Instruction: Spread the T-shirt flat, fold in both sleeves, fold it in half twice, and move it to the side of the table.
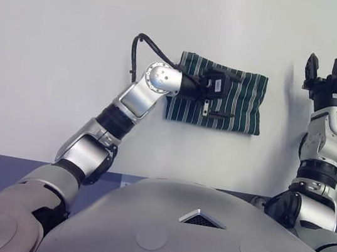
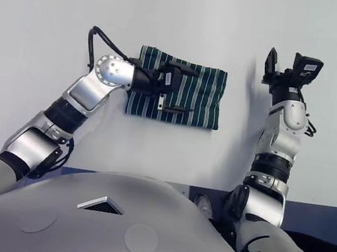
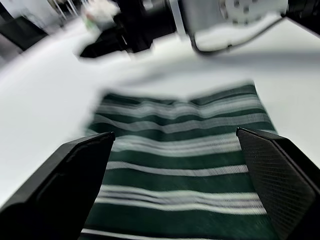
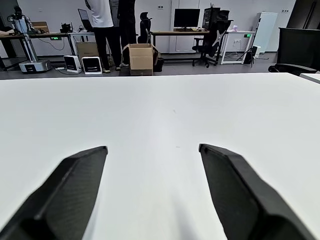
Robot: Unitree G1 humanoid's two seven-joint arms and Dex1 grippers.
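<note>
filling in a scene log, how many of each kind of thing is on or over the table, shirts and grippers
T-shirt, green with white stripes, folded: 1
Grippers: 2, the left gripper over the shirt and the right gripper over bare table, both open
Total: 3

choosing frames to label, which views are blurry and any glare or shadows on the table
Left wrist view: motion-blurred, the folded dark green white-striped T-shirt smeared, background too. Right wrist view: crisp. Eye views: crisp, even light, no glare on the white table, faint shadow beside the right gripper.
</note>
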